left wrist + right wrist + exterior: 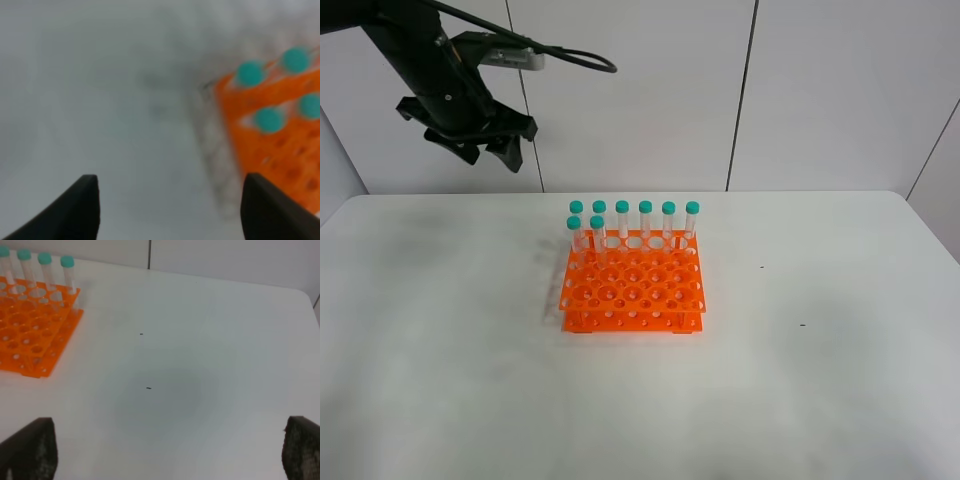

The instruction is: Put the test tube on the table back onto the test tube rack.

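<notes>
1. With no test tube left lying on the table in any view, likeliest risk from here: a loosely seated tube tipping if the left gripper swings back low over the rack.
2. Eight teal-capped tubes upright in the orange test tube rack at frame centre: six along the far row, two just in front at its left end; the second-row tube judged the likeliest to be the task's, though not distinguishable from the others.
3. Second risk: trailing cable at upper left snagging during arm travel.
4. Left gripper raised high at upper left of the exterior view, well above and apart from the rack, angled downward, jaws spread wide, nothing between them.
5. Right gripper out of the exterior view; in its wrist view, fingers far apart over bare table, holding nothing, rack off to one side.
</notes>
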### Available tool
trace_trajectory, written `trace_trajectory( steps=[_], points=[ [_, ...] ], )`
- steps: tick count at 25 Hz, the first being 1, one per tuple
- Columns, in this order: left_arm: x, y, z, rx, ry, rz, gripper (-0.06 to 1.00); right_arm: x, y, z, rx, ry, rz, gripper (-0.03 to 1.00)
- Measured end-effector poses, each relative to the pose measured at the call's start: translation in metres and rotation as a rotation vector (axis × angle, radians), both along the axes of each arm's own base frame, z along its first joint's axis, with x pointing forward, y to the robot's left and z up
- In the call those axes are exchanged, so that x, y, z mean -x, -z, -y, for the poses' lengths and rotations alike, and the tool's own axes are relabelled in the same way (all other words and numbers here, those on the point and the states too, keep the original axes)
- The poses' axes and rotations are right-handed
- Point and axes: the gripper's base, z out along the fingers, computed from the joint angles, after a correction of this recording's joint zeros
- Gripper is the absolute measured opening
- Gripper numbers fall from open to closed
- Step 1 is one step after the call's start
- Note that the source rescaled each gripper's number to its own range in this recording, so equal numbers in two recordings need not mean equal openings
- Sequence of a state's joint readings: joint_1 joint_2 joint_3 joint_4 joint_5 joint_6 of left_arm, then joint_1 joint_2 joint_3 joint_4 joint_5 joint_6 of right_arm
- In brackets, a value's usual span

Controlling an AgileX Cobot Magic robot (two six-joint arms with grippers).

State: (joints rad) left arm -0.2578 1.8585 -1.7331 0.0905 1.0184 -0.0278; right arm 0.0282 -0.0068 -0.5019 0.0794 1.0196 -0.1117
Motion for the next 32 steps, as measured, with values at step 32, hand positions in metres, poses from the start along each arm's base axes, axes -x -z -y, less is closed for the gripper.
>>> trace_trajectory(
  steps=[32],
  points=[
    [0.228,0.027,-0.096,-0.022,-0.204,-0.272,0.89,0.000,0.000,0.000,0.000,0.000,0.000,1.00]
  ],
)
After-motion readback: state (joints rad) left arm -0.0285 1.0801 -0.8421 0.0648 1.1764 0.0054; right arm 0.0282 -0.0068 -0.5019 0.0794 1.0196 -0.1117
